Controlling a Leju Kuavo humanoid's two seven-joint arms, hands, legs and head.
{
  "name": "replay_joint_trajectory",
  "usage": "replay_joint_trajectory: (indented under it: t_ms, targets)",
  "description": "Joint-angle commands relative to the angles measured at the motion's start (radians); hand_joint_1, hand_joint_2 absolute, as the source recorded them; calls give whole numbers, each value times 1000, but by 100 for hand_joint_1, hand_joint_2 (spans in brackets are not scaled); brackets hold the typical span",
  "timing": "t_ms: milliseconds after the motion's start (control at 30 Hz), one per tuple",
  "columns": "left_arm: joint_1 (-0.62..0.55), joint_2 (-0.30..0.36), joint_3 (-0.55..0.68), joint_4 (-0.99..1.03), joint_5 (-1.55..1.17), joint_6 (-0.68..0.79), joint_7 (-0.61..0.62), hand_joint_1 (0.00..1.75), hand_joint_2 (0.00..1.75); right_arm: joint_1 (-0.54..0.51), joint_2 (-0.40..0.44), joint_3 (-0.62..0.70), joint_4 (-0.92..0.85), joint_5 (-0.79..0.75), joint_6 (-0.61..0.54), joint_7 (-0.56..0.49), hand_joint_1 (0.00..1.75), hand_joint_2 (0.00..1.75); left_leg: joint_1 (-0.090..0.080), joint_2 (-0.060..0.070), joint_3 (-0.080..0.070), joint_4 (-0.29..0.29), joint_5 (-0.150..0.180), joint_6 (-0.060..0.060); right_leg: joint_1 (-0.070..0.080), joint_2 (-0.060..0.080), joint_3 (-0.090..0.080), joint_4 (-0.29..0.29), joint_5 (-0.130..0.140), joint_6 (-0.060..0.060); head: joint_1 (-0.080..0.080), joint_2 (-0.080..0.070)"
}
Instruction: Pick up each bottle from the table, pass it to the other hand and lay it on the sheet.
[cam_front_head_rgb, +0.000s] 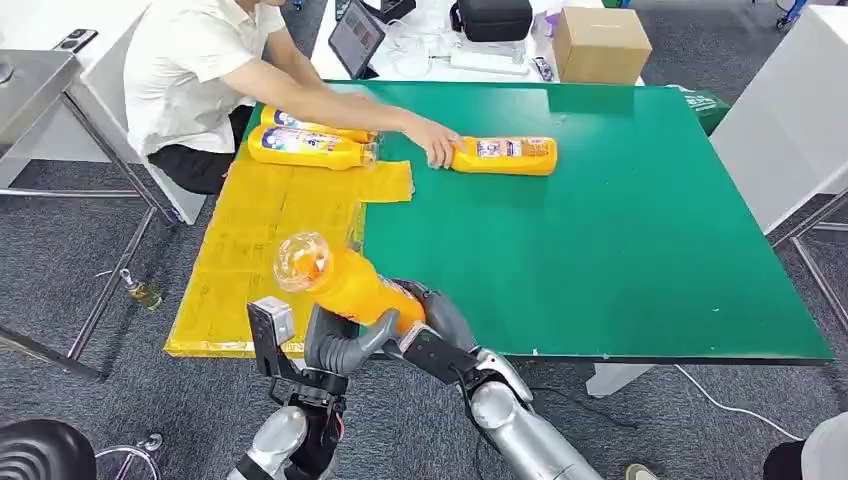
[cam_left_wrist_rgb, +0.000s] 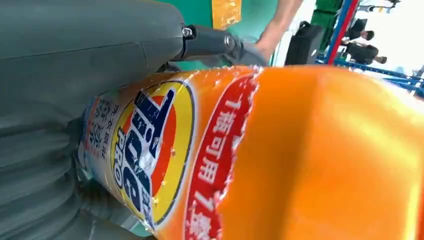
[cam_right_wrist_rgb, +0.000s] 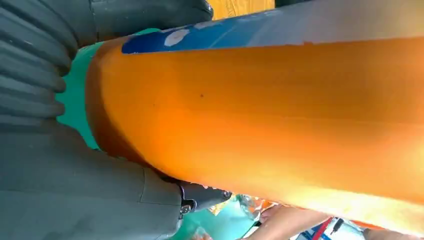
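**Both hands on one bottle at the table's near edge**

While the held bottle (cam_front_head_rgb: 345, 283) is tilting up over the near edge of the green table (cam_front_head_rgb: 640, 250), both robot hands are closing around it: the left hand (cam_front_head_rgb: 335, 345) is wrapping its thumb and fingers about the lower body, and the right hand (cam_front_head_rgb: 435, 325) is gripping the same part from the other side. In the left wrist view the bottle's printed label (cam_left_wrist_rgb: 150, 150) is lying against the grey thumb.

A person (cam_front_head_rgb: 200, 70) is leaning in from the far left corner, one hand (cam_front_head_rgb: 435, 142) touching the neck end of a third bottle (cam_front_head_rgb: 505, 155) lying on the bare green surface. Two more bottles (cam_front_head_rgb: 305, 140) are lying side by side on the far end of the yellow sheet (cam_front_head_rgb: 260, 250), which is covering the table's left strip and hanging at its left edge. The person's forearm is crossing above those two.

The near half of the sheet is lying bare just beyond the held bottle's clear cap end (cam_front_head_rgb: 300, 260). The wide right part of the table is open. Behind the far edge, a cardboard box (cam_front_head_rgb: 600, 42), a tablet (cam_front_head_rgb: 356, 36) and a black bag (cam_front_head_rgb: 492, 18) are sitting on a white surface. A grey metal table (cam_front_head_rgb: 40, 80) is standing well to the left, a white one (cam_front_head_rgb: 790, 110) to the right.
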Motion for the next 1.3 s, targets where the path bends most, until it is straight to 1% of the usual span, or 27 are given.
replay_joint_trajectory:
  t_ms: [33,100,233,300,333,367,400,433,533,567,600,633,667,700,733,767,800,833,933,967,1033,1067,1133,1200,1233,1267,1300]
  targets:
    - [-75,-3,-13,67,-1,-2,-29,175,175,-10,-20,119,-4,29,-4,-33,0,175,1,0,6,0,-3,1,2,-2,7,-1,-3,-4,0,0]
    - [-79,5,-13,55,6,-21,-28,175,175,0,-23,132,-16,35,-6,-57,0,175,0,0,2,0,-1,1,1,-1,2,0,-1,-2,0,0]
    - [-73,21,-7,22,39,-66,-10,175,175,29,-29,141,-61,27,-17,-108,0,175,1,0,8,0,-4,2,2,-3,9,-1,-4,-5,0,0]
    - [-76,28,3,15,39,-66,-10,175,175,34,-32,144,-63,27,-15,-108,0,175,1,-1,4,0,-2,1,2,-2,4,-1,-2,-3,0,0]
    - [-77,27,22,17,47,-62,-6,175,175,38,-35,142,-65,35,-33,-113,0,175,1,0,6,0,-3,1,2,-2,7,0,-3,-4,0,0]
    - [-79,28,28,18,49,-62,-6,175,175,41,-34,136,-66,36,-48,-121,0,175,0,0,2,0,-1,1,1,-1,3,0,-1,-2,0,0]
    - [-87,32,35,19,47,-71,-6,175,175,55,-26,121,-79,96,-187,-179,0,175,1,1,4,0,-2,1,1,0,4,0,-2,-3,0,0]
    - [-94,41,34,18,47,-92,-2,175,175,68,-24,123,-121,111,-277,-179,0,175,1,0,2,0,-1,0,1,-1,2,0,-1,-2,0,0]
    - [-96,44,36,18,47,-95,-1,175,175,68,-23,125,-120,110,-277,-179,0,175,1,-1,3,0,-2,1,2,-2,3,0,-2,-3,1,0]
    - [-96,49,34,17,42,-103,-1,175,175,74,-23,127,-148,117,-312,-179,0,175,0,0,3,0,-2,1,1,-1,3,0,-1,-3,0,0]
    - [-105,65,27,21,5,-109,-8,175,175,67,-38,158,-176,186,-492,-179,0,175,0,1,5,0,-2,1,1,0,5,0,-2,-3,0,0]
    - [-120,71,38,36,-123,-9,-34,175,175,174,38,-61,-451,551,-555,-179,0,175,0,1,3,0,-2,1,1,1,3,0,-1,-3,0,0]
    - [-134,68,46,56,-206,69,-60,175,175,193,64,-114,-518,699,-555,-179,0,175,1,2,5,0,-2,1,1,1,4,0,-1,-3,0,0]
    - [-148,68,53,82,-294,144,-69,175,175,192,71,-113,-543,626,-555,-179,0,175,1,0,2,2,-3,1,2,-2,2,3,-4,-5,0,0]
    - [-165,69,82,127,-309,154,-46,175,175,202,97,-155,-586,604,-555,-179,0,175,1,-1,5,3,-5,1,2,-3,5,4,-5,-6,0,0]
    - [-177,76,82,154,-350,178,-46,175,175,203,101,-164,-586,601,-555,-179,0,175,0,-1,2,3,-3,1,1,-3,1,4,-4,-5,2,0]
    - [-205,91,83,220,-473,251,-49,175,175,212,113,-171,-566,555,-555,-179,0,175,0,-2,1,0,-1,0,1,-3,2,2,-2,-4,3,0]
    - [-242,106,74,292,-634,332,-10,175,175,198,111,-183,-538,521,-555,-179,0,175,0,1,4,0,-3,0,1,-1,3,2,-3,-5,2,0]
    - [-242,106,74,292,-634,332,-10,175,175,198,111,-183,-538,521,-555,-179,0,175,1,-5,3,-1,0,0,2,-6,4,-1,-2,-3,4,0]
    - [-263,121,67,327,-698,364,6,175,175,192,111,-184,-517,513,-555,-179,0,175,2,-4,5,-1,0,0,3,-5,6,-1,-2,-4,3,0]
    - [-331,133,42,435,-933,408,125,175,175,189,126,-198,-521,501,-555,-179,0,175,2,0,5,-1,0,1,3,-2,5,-1,-1,-4,4,0]
    - [-350,125,62,463,-994,403,147,175,175,192,134,-210,-583,528,-555,-179,0,175,1,-1,4,-1,0,0,2,-3,4,-1,0,-3,3,0]
    - [-370,104,113,497,-980,349,144,175,175,207,153,-233,-665,551,-555,-179,0,175,1,-2,1,0,1,0,1,-5,2,1,-1,-3,3,0]
    - [-377,102,123,513,-986,323,156,175,175,217,153,-235,-654,548,-555,-179,0,175,1,-3,1,0,1,0,1,-5,2,1,-1,-3,4,0]
    - [-395,111,108,550,-1079,334,204,175,175,215,148,-235,-636,523,-555,-179,0,175,2,-3,6,1,-1,0,3,-6,7,1,-3,-6,3,0]
    - [-395,111,108,550,-1079,334,204,175,175,215,148,-235,-636,523,-555,-179,0,175,1,-1,3,-1,1,0,2,-3,3,-1,0,-3,3,0]
    - [-395,111,108,550,-1079,334,204,175,175,215,148,-235,-636,523,-555,-179,0,175,1,0,5,-1,0,0,2,-3,5,-2,-1,-4,3,0]
